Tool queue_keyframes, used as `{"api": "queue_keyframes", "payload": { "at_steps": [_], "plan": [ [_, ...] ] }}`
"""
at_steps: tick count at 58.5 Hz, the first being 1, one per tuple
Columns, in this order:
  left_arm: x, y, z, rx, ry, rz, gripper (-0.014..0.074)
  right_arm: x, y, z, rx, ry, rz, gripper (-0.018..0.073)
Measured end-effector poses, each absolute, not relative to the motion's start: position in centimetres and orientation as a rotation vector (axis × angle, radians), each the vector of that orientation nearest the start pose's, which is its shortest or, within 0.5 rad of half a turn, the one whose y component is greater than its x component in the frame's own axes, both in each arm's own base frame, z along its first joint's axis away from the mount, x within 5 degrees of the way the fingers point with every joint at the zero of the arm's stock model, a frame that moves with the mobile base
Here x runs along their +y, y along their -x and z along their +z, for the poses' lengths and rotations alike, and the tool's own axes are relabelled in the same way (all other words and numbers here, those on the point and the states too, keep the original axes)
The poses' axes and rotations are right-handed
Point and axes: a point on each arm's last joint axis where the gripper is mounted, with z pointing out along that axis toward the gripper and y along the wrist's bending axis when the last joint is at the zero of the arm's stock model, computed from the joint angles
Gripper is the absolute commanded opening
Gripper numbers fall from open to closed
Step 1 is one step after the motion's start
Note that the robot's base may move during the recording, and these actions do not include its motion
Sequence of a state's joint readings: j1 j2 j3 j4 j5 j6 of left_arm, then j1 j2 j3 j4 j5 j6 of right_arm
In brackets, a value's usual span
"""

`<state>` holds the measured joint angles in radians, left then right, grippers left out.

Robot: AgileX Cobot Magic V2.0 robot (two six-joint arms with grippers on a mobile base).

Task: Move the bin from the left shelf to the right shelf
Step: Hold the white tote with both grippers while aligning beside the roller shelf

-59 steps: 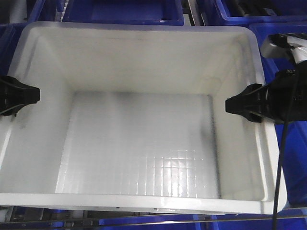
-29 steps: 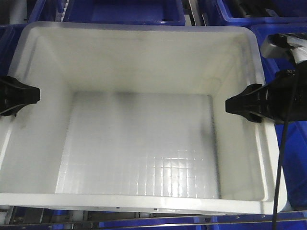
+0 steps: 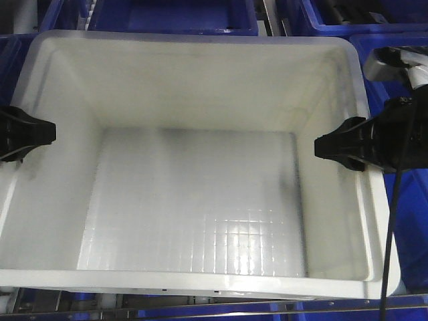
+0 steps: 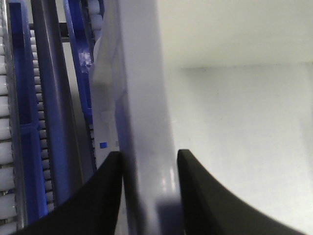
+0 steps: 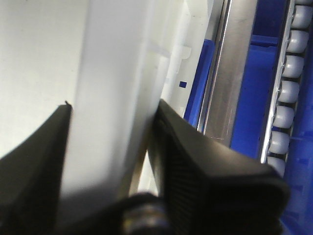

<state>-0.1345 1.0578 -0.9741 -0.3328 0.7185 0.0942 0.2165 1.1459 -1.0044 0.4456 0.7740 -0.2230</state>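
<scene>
The white bin [image 3: 194, 200] fills the front view, empty, with a grid-patterned floor. My left gripper [image 3: 41, 134] is shut on its left rim and my right gripper [image 3: 329, 148] on its right rim. In the left wrist view the rim [image 4: 146, 98] runs between the two black fingers [image 4: 110, 191] of the left gripper [image 4: 149, 159]. The right wrist view shows the right gripper [image 5: 112, 107] clamping the bin wall [image 5: 112, 63] the same way. White rollers [image 5: 286, 68] and a silver rail [image 5: 234, 73] lie beside the bin; I cannot tell whether they belong to the right shelf.
Dark blue bins [image 3: 174, 17] crowd the far side and both flanks [image 3: 411, 200] of the white bin. A metal rail [image 3: 200, 311] crosses below its near edge. Rollers [image 4: 5, 122] and a dark rail [image 4: 54, 98] run along its left side.
The bin and both grippers keep the same place in view. The blue bins and the rail around them have shifted very slightly.
</scene>
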Motion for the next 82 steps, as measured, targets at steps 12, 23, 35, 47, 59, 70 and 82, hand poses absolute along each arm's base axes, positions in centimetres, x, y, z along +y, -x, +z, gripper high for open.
{"api": "queue_keyframes", "payload": {
  "at_steps": [12, 23, 35, 47, 59, 70, 82],
  "plan": [
    [-4.82, -20.98, 35.44, 2.268, -0.087, -0.402, -0.0006, 7.67, -22.08, 34.37, 2.344, 0.282, 0.517, -0.0004],
    [-4.82, -20.98, 35.44, 2.268, -0.087, -0.402, -0.0006, 7.67, -22.08, 34.37, 2.344, 0.282, 0.517, -0.0004],
    [-4.82, -20.98, 35.44, 2.268, -0.087, -0.402, -0.0006, 7.67, -22.08, 34.37, 2.344, 0.282, 0.517, -0.0004],
    [-4.82, -20.98, 35.44, 2.268, -0.087, -0.402, -0.0006, 7.67, -22.09, 34.37, 2.343, 0.282, 0.517, -0.0004],
    [-4.82, -20.98, 35.44, 2.268, -0.087, -0.402, -0.0006, 7.67, -22.09, 34.37, 2.343, 0.283, 0.517, -0.0004],
    [-4.82, -20.98, 35.44, 2.268, -0.087, -0.402, -0.0006, 7.67, -22.09, 34.37, 2.343, 0.283, 0.517, -0.0004],
    [-4.82, -20.98, 35.44, 2.268, -0.087, -0.402, -0.0006, 7.67, -22.1, 34.38, 2.342, 0.282, 0.516, -0.0004]
  ]
}}
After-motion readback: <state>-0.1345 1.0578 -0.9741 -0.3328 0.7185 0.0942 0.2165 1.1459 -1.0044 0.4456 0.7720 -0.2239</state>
